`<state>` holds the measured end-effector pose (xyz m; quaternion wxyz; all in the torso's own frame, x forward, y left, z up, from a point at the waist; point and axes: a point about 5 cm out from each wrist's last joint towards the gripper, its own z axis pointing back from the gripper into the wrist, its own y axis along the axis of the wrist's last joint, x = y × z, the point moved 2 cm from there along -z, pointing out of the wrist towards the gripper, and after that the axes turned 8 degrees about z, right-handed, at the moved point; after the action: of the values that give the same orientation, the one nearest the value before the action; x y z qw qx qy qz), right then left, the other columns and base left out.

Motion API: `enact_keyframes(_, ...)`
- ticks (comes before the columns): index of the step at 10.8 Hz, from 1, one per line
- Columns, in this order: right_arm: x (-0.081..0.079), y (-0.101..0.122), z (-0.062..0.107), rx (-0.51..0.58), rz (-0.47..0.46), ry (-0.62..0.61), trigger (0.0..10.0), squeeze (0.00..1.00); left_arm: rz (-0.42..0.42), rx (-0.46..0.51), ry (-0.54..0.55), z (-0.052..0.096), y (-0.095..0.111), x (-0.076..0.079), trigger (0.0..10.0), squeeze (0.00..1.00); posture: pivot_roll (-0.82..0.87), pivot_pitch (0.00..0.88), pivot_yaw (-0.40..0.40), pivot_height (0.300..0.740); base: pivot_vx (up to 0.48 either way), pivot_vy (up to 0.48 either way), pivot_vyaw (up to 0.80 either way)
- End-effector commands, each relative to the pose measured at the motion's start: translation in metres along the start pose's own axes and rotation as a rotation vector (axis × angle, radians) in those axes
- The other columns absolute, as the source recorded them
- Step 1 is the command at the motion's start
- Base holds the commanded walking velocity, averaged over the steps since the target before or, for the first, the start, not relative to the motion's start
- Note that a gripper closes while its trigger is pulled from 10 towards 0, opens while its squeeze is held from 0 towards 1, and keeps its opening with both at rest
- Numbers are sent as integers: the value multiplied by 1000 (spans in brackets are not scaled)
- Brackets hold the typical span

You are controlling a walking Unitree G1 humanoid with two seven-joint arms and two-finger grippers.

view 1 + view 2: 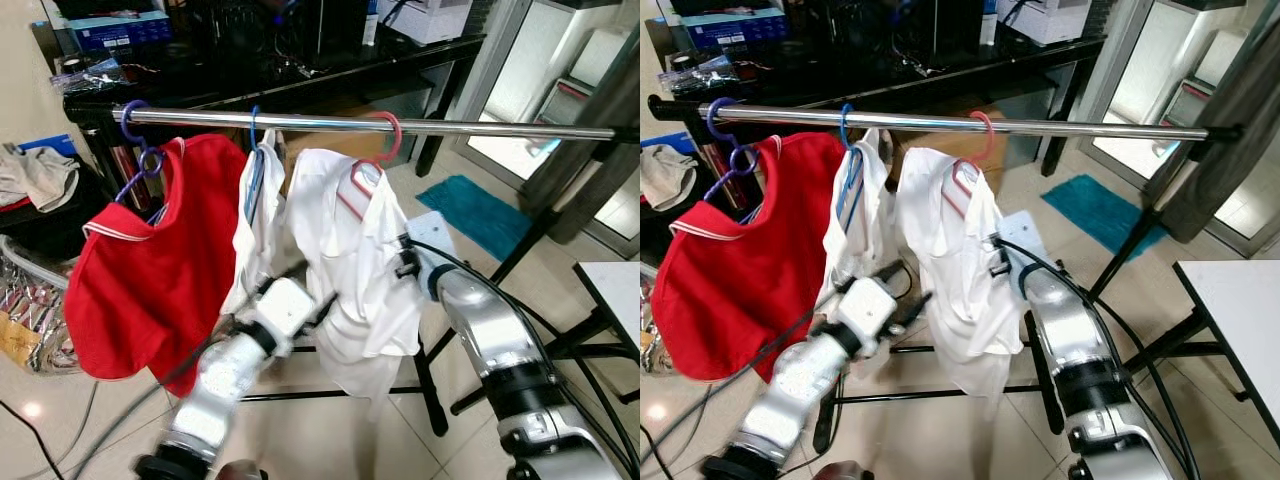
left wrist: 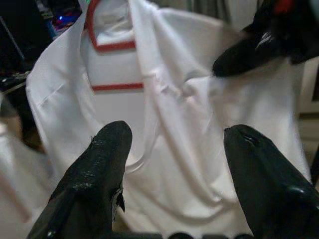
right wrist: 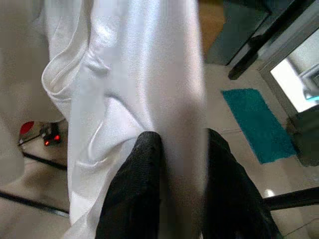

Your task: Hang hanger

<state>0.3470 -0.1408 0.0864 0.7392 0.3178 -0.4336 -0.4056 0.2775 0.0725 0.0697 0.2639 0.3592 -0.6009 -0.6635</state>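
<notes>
light: bright daylight from right doorway | glare: floor tiles, rail (image 1: 400, 127) | wrist views: soft, blurred

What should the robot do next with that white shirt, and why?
Probably let go with the right hand, which pinches the white shirt. Its pink hanger already hooks over the rail, and the left hand is open.

**Hidden bits & cut-offs**

Right gripper (image 3: 182, 164) tips buried in white shirt (image 1: 360, 270) folds, a fold pinched btwn fingers. Pink hanger (image 1: 370, 165) mostly under shirt collar, hook at 12 o'clock on rail (image 1: 400, 126). Left gripper (image 2: 174, 164) finger bases cut off at frame edge. Red shirt (image 1: 150, 270) covers purple hanger (image 1: 140, 160) lower part.
</notes>
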Motion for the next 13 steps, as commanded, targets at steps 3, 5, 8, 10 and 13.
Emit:
enact_keyframes(3, 10, 2, 5, 73, -83, -77, 10000, 0, 76, 13, 92, 3, 0, -1, 10000, 0, 200, 18, -36, 740, 0, 0, 0)
enact_keyframes(5, 6, 5, 7, 112, -110, -72, 10000, 1000, 122, 13, 119, 4, -2, -4, 10000, 0, 201, 19, -35, 740, 0, 0, 0)
enact_keyframes(8, -7, 8, 14, 185, -167, 32, 10000, 0, 177, 6, 159, 8, -6, -9, 10000, 0, 206, 22, -40, 740, 0, 0, 0)
enact_keyframes(10, -5, 0, 17, 177, -172, 6, 10000, 0, 220, 15, 193, 11, -7, -12, 10000, 0, 202, 26, -40, 740, 0, 0, 0)
enact_keyframes(13, 6, -8, 27, 246, -278, -62, 10000, 961, 254, 24, 234, 13, -8, -14, 10000, 0, 193, 33, -38, 740, 0, 0, 0)
